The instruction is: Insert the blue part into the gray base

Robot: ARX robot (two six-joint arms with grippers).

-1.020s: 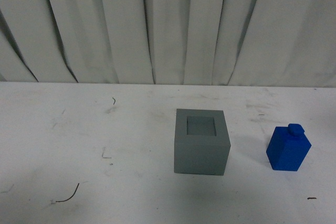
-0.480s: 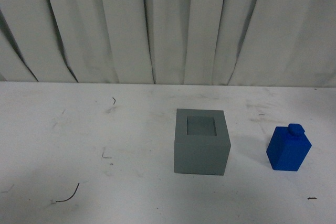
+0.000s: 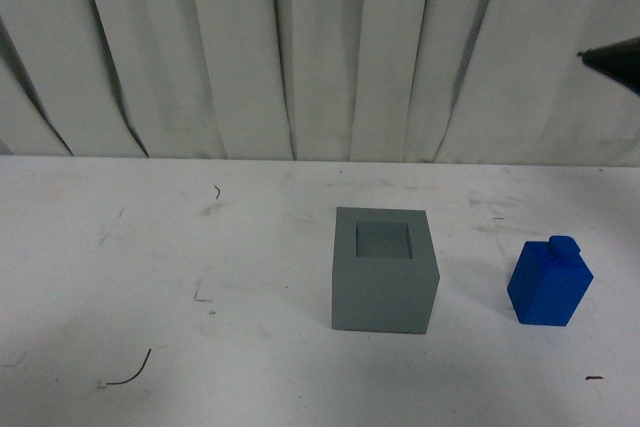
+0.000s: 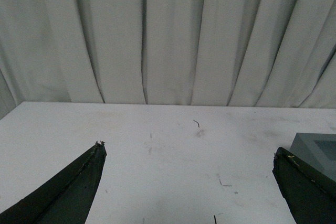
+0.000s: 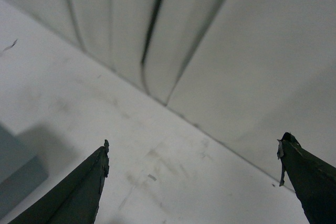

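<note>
Right gripper (image 5: 193, 148) just entered front view, jaws spread, empty; reach for blue part (image 3: 549, 283) likely starting. Left gripper (image 4: 188, 150) spread, gray base (image 3: 385, 287) untouched.

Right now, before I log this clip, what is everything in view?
Gray cube: one, gray, mid-table, square recess facing up.
Blue block: one, bright blue, on the table right of the cube, apart from it, knob on top.
Thread scrap: one, dark, curved, table's near left.
Speck: one, dark, table's near right.
Table: one, white, scuffed.
Curtain: one, white, pleated, behind the table.
Left end effector: one, dark, open, empty, over the table.
Right end effector: one, dark, open, empty; likely the dark tip at the front view's upper right edge.
</note>
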